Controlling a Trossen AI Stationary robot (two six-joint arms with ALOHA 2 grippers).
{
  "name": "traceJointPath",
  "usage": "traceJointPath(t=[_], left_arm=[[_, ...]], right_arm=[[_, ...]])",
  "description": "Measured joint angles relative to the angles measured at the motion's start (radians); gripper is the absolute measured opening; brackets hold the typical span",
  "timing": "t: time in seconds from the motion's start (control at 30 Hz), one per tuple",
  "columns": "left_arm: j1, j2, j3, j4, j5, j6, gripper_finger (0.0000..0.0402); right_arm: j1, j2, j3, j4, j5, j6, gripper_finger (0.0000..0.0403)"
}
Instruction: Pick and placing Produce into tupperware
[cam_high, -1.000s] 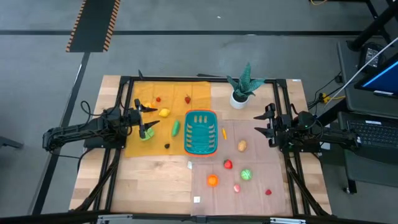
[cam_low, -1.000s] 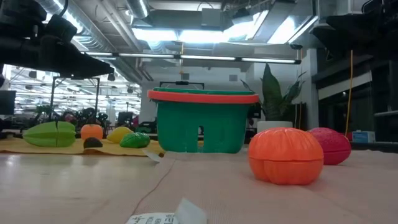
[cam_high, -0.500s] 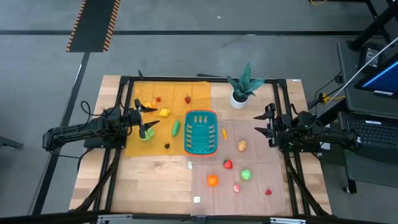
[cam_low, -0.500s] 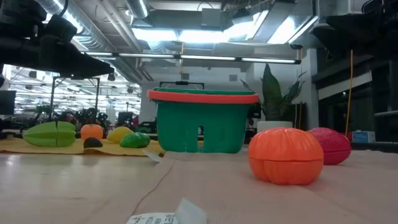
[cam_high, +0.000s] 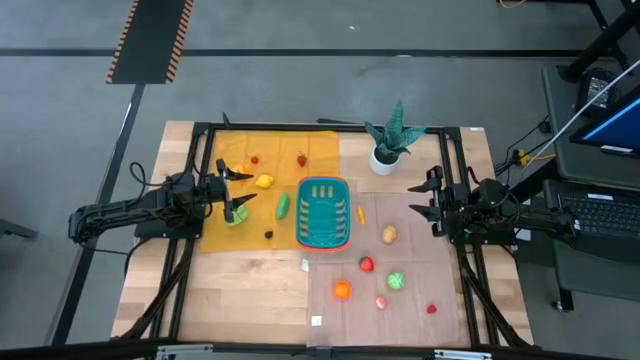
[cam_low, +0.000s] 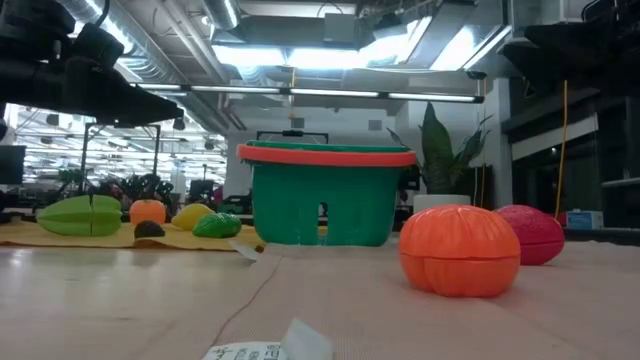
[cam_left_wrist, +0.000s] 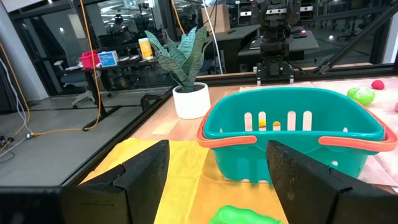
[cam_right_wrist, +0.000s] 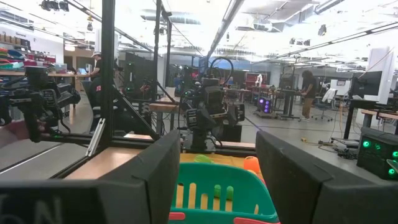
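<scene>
Fingers of both the left gripper (cam_high: 232, 190) and right gripper (cam_high: 424, 202) spread wide, holding nothing, flanking the basket (cam_high: 323, 213).

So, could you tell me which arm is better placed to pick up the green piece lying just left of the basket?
The left. Its open gripper hangs just beside the green piece on the yellow mat. The right gripper, also open, waits beyond the teal basket, which stands between.

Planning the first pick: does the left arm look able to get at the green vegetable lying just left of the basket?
Probably yes. The left gripper is open and holds nothing, and the green vegetable lies on the yellow mat between it and the basket, with nothing in the way.
</scene>
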Motion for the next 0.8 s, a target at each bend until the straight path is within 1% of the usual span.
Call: traceJointPath(t=[0.67,0.8], left_arm=[[0.0,0.0,-0.001,0.007,-0.006,-0.001,0.0261],[0.0,0.0,-0.001,0.008,-0.007,-0.036,0.0261]], right_arm=[[0.0,0.0,0.0,-0.003,0.003,0.0,0.0213],[0.0,0.0,0.0,-0.007,0.003,0.055,0.0213]])
